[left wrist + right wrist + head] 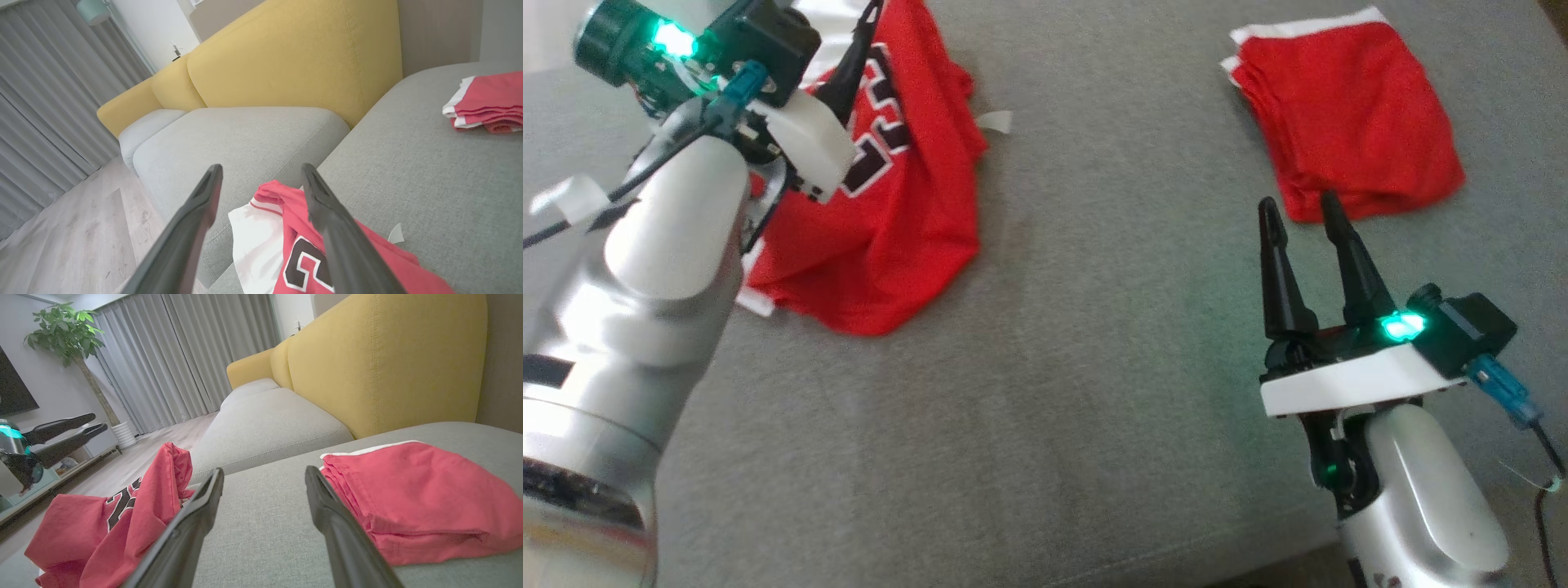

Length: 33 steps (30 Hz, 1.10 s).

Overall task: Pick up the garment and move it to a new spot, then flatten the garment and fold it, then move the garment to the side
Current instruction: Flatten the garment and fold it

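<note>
The garment [907,212] is a red jersey with a black-and-white number, lying crumpled on the grey cushion at the left. It also appears under the fingers in the left wrist view [286,216] and at the lower left of the right wrist view [102,522]. My left gripper [862,33] hovers just above its far part, open [261,169], with nothing between its fingers. My right gripper [1298,202] stands open [264,471] over bare cushion, its tips close to a folded red garment [1347,114].
The grey cushion [1094,367] has a front edge at the lower right. A small white tag [995,122] lies beside the jersey. A yellow backrest [294,61] rises behind. Wooden floor [81,228] lies beyond the cushion's left edge.
</note>
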Tool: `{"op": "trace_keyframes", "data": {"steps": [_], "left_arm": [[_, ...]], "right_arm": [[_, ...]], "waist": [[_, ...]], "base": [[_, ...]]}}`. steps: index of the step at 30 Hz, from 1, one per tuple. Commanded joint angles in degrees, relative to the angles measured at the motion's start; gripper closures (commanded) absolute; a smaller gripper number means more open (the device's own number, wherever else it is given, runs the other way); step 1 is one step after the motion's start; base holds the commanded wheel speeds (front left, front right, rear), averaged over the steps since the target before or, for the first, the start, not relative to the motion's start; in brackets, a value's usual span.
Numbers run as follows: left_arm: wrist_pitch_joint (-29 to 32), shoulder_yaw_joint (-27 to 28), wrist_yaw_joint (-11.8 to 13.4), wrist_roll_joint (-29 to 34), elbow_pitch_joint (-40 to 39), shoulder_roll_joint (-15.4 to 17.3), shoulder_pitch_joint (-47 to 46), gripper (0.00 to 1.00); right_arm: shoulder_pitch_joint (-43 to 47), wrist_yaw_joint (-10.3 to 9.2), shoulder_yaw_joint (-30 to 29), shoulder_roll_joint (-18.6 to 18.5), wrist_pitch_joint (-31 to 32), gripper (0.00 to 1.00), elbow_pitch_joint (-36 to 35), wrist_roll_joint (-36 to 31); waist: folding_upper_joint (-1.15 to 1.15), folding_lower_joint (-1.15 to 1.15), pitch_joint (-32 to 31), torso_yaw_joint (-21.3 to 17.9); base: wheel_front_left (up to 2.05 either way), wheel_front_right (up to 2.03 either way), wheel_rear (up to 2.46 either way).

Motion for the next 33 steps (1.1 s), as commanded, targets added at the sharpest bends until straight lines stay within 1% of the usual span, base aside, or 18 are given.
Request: {"op": "trace_keyframes", "data": {"steps": [1, 4, 5, 6, 7, 9, 11, 15, 18, 21, 25, 28, 31, 33], "left_arm": [[-1.58, 1.91, 0.33, -0.85, -0.71, 0.95, -2.49, 0.00], [-3.04, 1.11, -0.41, -1.41, -0.33, 0.06, -1.29, 0.00], [-3.30, 0.25, -0.97, -1.58, -0.50, -0.24, -0.39, 0.00], [-3.25, -0.09, -1.23, -1.75, -0.69, -0.24, 0.05, 0.00], [-3.25, -0.09, -1.23, -1.75, -0.69, -0.24, 0.05, 0.00], [-3.30, -0.57, -1.47, -1.98, -1.29, -0.02, 0.96, 0.00], [-3.71, -0.34, -0.97, -2.48, -2.27, 0.47, 2.36, 0.00], [-4.91, 1.10, 1.63, -4.34, -5.09, 1.83, 7.66, 0.00], [-5.95, 2.56, 4.29, -6.46, -8.09, 2.67, 13.85, 0.00], [-6.92, 2.54, 7.36, -6.87, -11.80, 3.53, 20.68, 0.00], [-8.59, 4.73, 12.19, -10.08, -16.73, 2.36, 29.88, 0.00], [-9.84, 6.56, 14.92, -12.18, -20.63, 1.00, 35.29, 0.00], [-10.49, 7.46, 16.36, -12.70, -23.94, 0.19, 38.59, 0.00], [-10.66, 7.62, 16.58, -12.74, -25.49, -0.24, 39.61, 0.00]], "right_arm": [[-0.18, -0.04, 0.29, -0.01, -0.62, 0.00, -1.32, -1.05], [0.28, -0.04, -0.66, -0.01, -0.62, 0.00, -0.98, -2.24], [0.71, -0.04, -1.14, -0.01, -0.62, 0.00, -0.80, -2.82], [0.91, -0.04, -1.25, -0.01, -0.62, 0.00, -0.70, -3.08], [0.91, -0.04, -1.25, -0.01, -0.62, 0.00, -0.70, -3.08], [1.33, -0.04, -1.36, -0.01, -0.62, 0.00, -0.49, -3.47], [1.79, -0.04, -1.25, -0.01, -0.62, 0.00, -0.31, -3.66], [3.30, -0.04, -1.66, -0.01, -0.62, 0.00, -0.05, -3.80], [4.67, -0.04, -2.07, -0.01, -0.62, 0.00, 0.23, -4.22], [6.04, -0.04, -3.21, -0.01, -0.62, 0.00, 0.28, -4.77], [7.28, -0.04, -4.46, -0.01, -0.62, 0.00, 0.50, -5.63], [7.96, -0.04, -5.15, -0.01, -0.62, 0.00, 0.64, -6.23], [8.24, -0.04, -5.31, -0.01, -0.62, 0.00, 0.74, -6.97], [8.06, -0.04, -5.37, -0.01, -0.62, 0.00, 0.73, -7.50]], "waist": [[0.00, 0.00, -2.33, 3.00], [0.00, 0.00, -4.05, 5.87], [0.00, 0.00, -5.06, 7.73], [0.00, 0.00, -5.46, 8.52], [0.00, 0.00, -5.46, 8.52], [0.00, 0.00, -6.34, 10.10], [0.00, 0.00, -7.30, 11.45], [0.00, 0.00, -9.26, 14.40], [0.00, 0.00, -10.51, 16.65], [0.00, 0.00, -11.21, 19.09], [0.00, 0.00, -11.75, 21.68], [0.00, 0.00, -11.92, 23.22], [0.00, 0.00, -11.79, 24.47], [0.00, 0.00, -11.44, 25.38]], "base": [[0.00, 0.00, 0.00], [0.00, 0.00, 0.00], [0.00, 0.00, 0.00], [0.00, 0.00, 0.00], [0.00, 0.00, 0.00], [0.00, 0.00, 0.00], [0.00, 0.00, 0.00], [0.00, 0.00, 0.00], [0.00, 0.00, 0.00], [0.00, 0.00, 0.00], [0.00, 0.00, 0.00], [0.00, 0.00, 0.00], [0.00, 0.00, 0.00], [0.00, 0.00, 0.00]]}}
